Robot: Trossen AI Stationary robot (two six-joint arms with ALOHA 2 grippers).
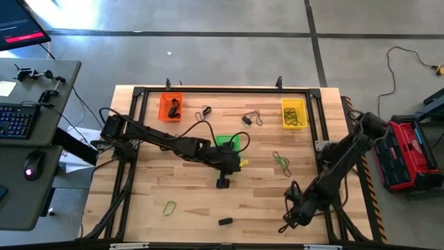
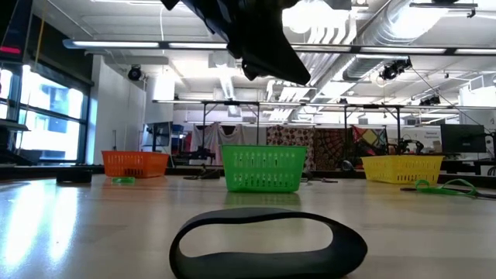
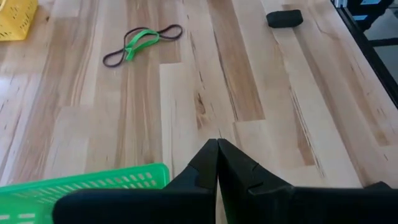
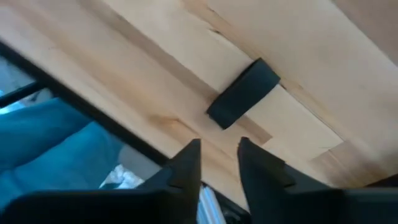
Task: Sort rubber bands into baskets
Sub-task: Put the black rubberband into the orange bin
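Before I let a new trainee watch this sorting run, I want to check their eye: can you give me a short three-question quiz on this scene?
1. True or false: the left gripper is shut with nothing visibly between its fingers.
2. Which basket sits nearest the left gripper? A) orange basket B) green basket C) yellow basket
3. Fill in: in the right wrist view, the right gripper has its fingers apart and points toward a ____ band on the table.

Key: 1 true; 2 B; 3 black
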